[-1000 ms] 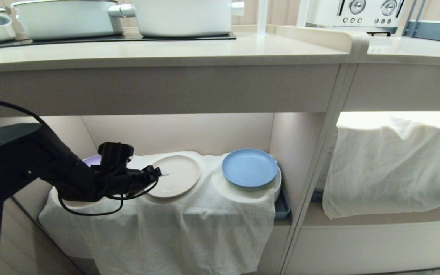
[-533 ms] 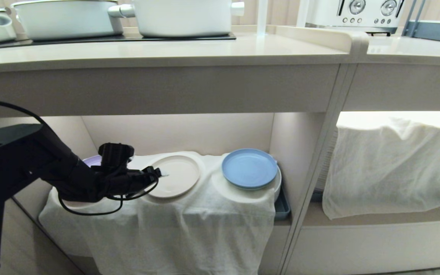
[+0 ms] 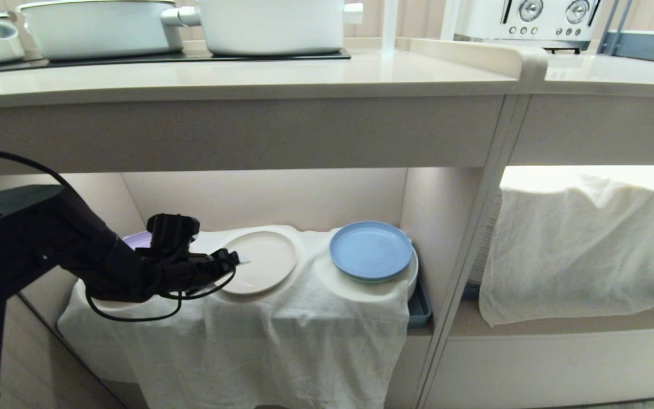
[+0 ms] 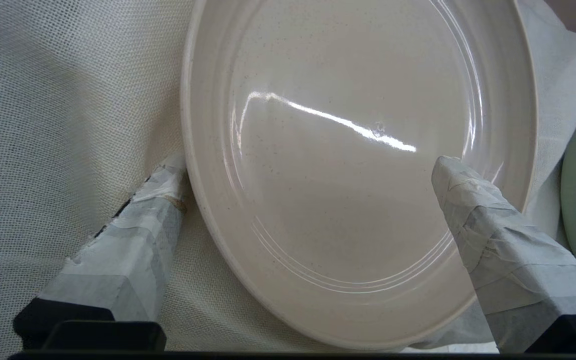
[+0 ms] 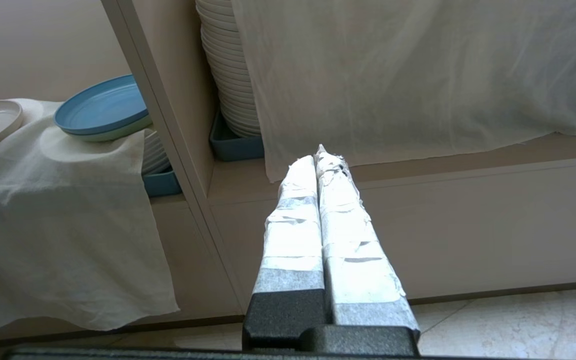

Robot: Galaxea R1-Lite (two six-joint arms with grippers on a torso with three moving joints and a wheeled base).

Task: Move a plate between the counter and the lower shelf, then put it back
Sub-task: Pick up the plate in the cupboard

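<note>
Head cam: my left gripper is reaching into the lower shelf, right at the near-left rim of the plate. Plate sits on the white cloth, on the middle hump, w/ the blue plate on the next hump over and a bit of lilac plate poking out behind my arm. Counter above has three white pots on the black cooktop.

Left wrist cam: fingers spread wide, not gripping anything. One taped finger is on the cloth just outside the plate's rim, the other hangs over the inside of the plate, so the rim is between them. Can't tell if that one touches.

Right wrist cam: my right gripper is parked out in front of the cabinet, fingers pressed together, empty. Cream cloth hangs in the wider cubby ahead, stack of white plates beside it.
</note>
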